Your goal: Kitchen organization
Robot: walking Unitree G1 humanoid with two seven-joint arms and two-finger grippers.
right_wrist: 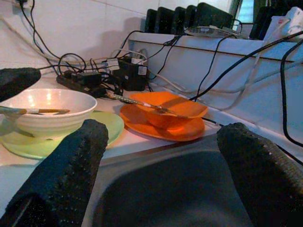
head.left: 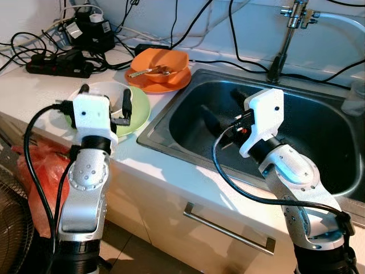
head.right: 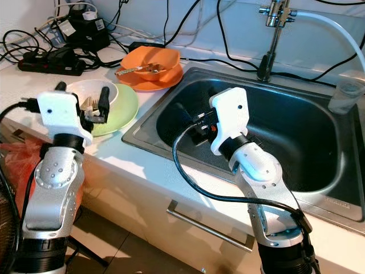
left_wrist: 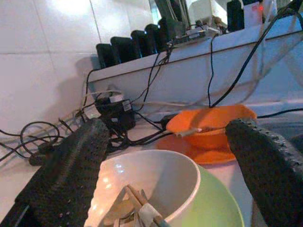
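Observation:
A white bowl (head.left: pixel 109 91) holding utensils sits on a green plate (head.left: pixel 140 112) on the counter left of the sink. My left gripper (head.left: pixel 105 98) is open, its two fingers (left_wrist: pixel 71 170) above the bowl's rim. Behind it an orange bowl (head.left: pixel 163 61) with chopsticks across it rests on an orange plate (head.left: pixel 165 85). My right gripper (head.left: pixel 222 108) is open and empty, above the steel sink (head.left: pixel 319 131) near its left wall. In the right wrist view its fingers (right_wrist: pixel 66 170) point toward the orange dishes (right_wrist: pixel 163 111).
A faucet (head.left: pixel 288 34) stands behind the sink, and a clear cup (head.right: pixel 347 94) stands at the sink's right. A black power strip (head.left: pixel 57 65), chargers and tangled cables crowd the back left counter. Below are a drawer handle (head.left: pixel 228 228) and a red bag (head.left: pixel 34 171).

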